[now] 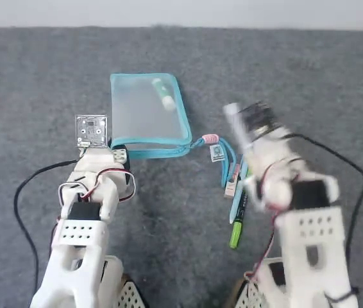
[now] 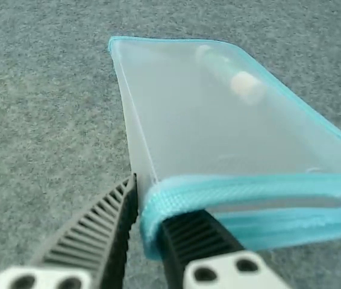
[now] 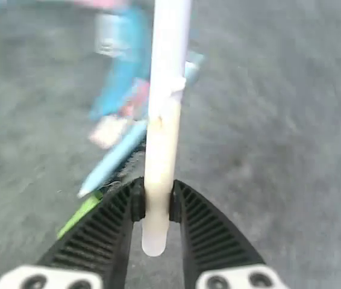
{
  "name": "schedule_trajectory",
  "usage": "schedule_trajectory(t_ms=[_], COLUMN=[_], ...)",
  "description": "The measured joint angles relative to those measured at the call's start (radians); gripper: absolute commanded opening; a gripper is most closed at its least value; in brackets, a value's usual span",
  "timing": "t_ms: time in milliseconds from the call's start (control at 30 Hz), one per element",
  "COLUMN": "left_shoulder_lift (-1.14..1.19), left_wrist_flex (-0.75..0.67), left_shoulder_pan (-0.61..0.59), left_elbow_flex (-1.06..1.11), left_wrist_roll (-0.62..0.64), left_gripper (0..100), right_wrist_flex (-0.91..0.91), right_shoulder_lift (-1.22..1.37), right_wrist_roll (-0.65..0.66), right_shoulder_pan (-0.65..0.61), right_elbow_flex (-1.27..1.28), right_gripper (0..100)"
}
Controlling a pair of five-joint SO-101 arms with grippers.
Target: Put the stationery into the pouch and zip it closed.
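Note:
The translucent pouch with teal trim lies flat on the grey carpet, and a white-and-green item shows inside it near the far edge. My left gripper is shut on the pouch's near left corner; in the left wrist view the left gripper pinches the teal zipper edge. My right gripper is shut on a white pen, held lifted above the carpet to the right of the pouch. That white pen juts from the right gripper. A blue pen and a green marker lie below it.
A pink zipper pull with a small tag trails from the pouch's near right corner. Black cables loop beside both arm bases. Open carpet stretches beyond the pouch and to the far right.

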Motion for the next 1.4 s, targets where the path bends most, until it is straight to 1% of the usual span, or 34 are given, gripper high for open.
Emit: schedule_trajectory(t_ms=[133,200,267,500,633,733,867,1000,1100,1167,1300,1400], left_shoulder_lift=[0.000,0.000,0.000,0.000,0.000,0.000,0.000,0.000,0.000,0.000,0.000,0.000], left_wrist_flex=[0.000,0.000,0.000,0.000,0.000,0.000,0.000,0.000,0.000,0.000,0.000,0.000], left_shoulder_pan=[0.000,0.000,0.003,0.103,0.123,0.135,0.169,0.212,0.250,0.264,0.270,0.276], left_elbow_flex=[0.000,0.000,0.000,0.002,0.002,0.002,0.026,0.026,0.043,0.044,0.044,0.044], left_wrist_roll=[0.000,0.000,0.000,0.000,0.000,-0.031,-0.051,-0.075,-0.140,-0.157,-0.163,-0.158], left_gripper=[1,1,1,1,1,1,1,1,1,1,1,1], right_wrist_flex=[0.080,0.087,0.087,-0.006,-0.052,-0.063,-0.063,-0.060,-0.048,-0.037,0.023,0.057], right_shoulder_lift=[-0.043,-0.041,-0.008,0.213,0.302,0.353,0.427,0.548,0.663,0.732,0.852,0.919], right_wrist_roll=[0.057,0.063,0.063,0.044,0.032,-0.009,-0.048,-0.057,-0.060,-0.060,-0.064,-0.112], right_shoulder_pan=[-0.232,-0.299,-0.321,-0.322,-0.325,-0.325,-0.275,-0.224,-0.219,-0.219,-0.215,-0.215], right_elbow_flex=[0.000,0.002,0.000,0.002,0.002,-0.006,-0.098,-0.206,-0.285,-0.338,-0.453,-0.546], right_gripper=[0.6,0.6,0.6,0.6,0.6,0.6,0.6,0.6,0.6,0.6,0.6,0.9])
